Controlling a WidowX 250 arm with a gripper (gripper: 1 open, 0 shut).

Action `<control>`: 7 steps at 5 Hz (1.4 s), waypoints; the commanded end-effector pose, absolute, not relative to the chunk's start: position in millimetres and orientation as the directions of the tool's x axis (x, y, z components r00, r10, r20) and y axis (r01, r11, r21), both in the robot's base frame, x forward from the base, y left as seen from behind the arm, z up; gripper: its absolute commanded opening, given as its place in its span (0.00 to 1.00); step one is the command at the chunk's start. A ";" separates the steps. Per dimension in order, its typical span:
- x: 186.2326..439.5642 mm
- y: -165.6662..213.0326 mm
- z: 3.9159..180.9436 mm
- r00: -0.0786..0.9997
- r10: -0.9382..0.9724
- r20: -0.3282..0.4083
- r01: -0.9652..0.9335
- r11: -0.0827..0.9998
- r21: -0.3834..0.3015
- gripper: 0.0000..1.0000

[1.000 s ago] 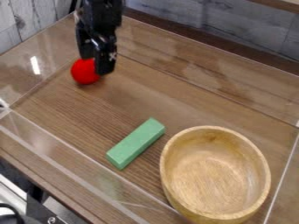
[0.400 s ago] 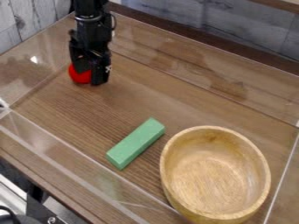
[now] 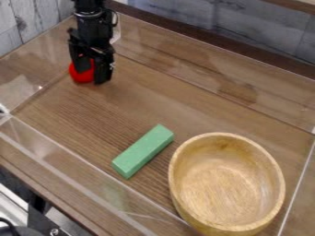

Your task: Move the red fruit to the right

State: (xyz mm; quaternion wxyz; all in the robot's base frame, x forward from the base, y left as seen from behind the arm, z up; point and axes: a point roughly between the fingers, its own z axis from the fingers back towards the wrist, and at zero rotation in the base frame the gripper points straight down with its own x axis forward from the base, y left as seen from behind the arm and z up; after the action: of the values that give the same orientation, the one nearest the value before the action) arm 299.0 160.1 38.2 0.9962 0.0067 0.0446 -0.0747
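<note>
The wide-open jaws (image 3: 91, 63) straddle the red toy fruit (image 3: 83, 71), ungripped, upper left; its rightward move remains undone.

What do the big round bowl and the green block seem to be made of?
The bowl looks like wood, perhaps bamboo, smooth with a light sheen: it is pale tan, with a slightly glossy rim. The green block could be painted wood or plastic; its color is even and no grain shows, so I can't tell which.

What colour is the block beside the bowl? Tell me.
Green, best seen in the camera view: the block.
</note>
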 end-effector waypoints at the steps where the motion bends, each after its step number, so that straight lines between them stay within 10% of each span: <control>1: 305.3 147.4 58.8 0.984 -0.171 -0.046 0.172 0.984 0.036 1.00; 7: 330.7 154.4 63.9 0.980 -0.191 -0.047 0.193 0.981 0.035 1.00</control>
State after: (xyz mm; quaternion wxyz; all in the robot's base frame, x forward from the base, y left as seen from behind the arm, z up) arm 321.6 147.9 45.2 0.9937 0.0035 0.0506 -0.0999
